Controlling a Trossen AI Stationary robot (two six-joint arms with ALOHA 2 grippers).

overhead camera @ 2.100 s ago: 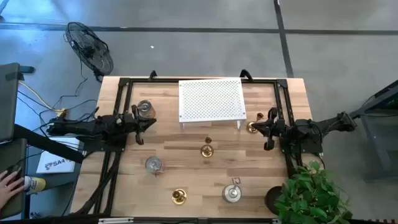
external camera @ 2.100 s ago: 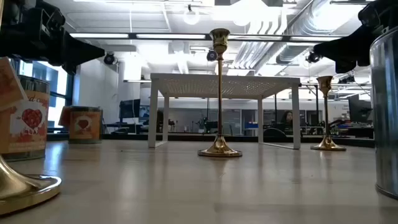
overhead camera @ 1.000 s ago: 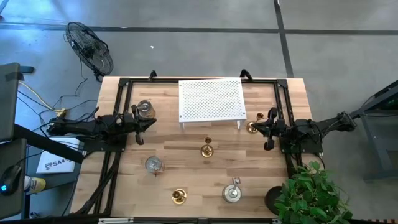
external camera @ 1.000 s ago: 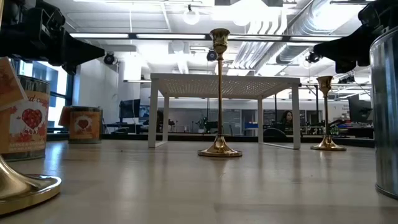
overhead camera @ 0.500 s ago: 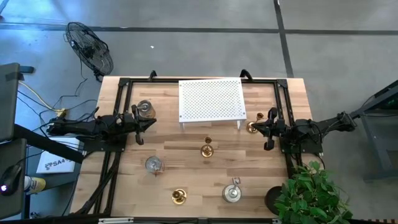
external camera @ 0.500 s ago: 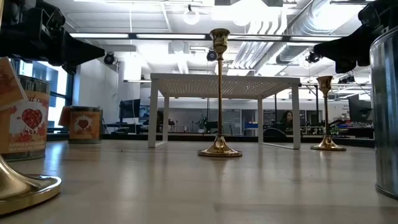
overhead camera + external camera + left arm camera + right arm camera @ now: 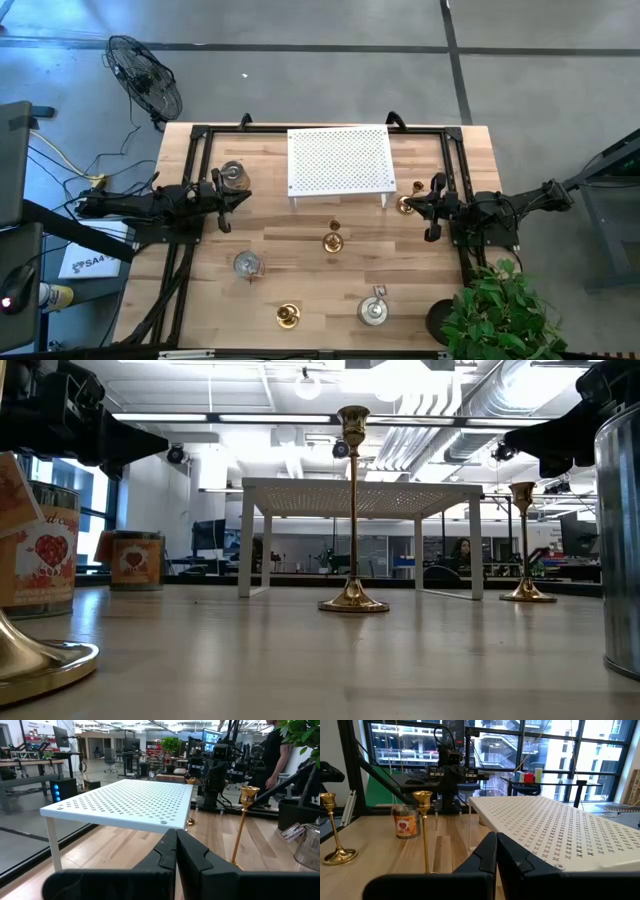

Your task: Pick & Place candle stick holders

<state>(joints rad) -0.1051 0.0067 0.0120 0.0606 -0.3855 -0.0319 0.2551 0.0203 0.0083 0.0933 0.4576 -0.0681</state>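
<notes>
Three slim gold candlesticks stand on their round bases on the wooden table: one at mid-table, one near the front edge, one at the right. Three squat silvery tin cans stand at the far left, the left and the near right. My left gripper waits shut and level above the table's left side. My right gripper waits shut and level at the right, its tip above and just beside the right candlestick. Neither gripper holds anything.
A white perforated rack stands on four legs at the table's far middle. A black frame runs along the left, far and right edges. A potted plant is at the near right corner. Bare wood lies among the candlesticks and cans.
</notes>
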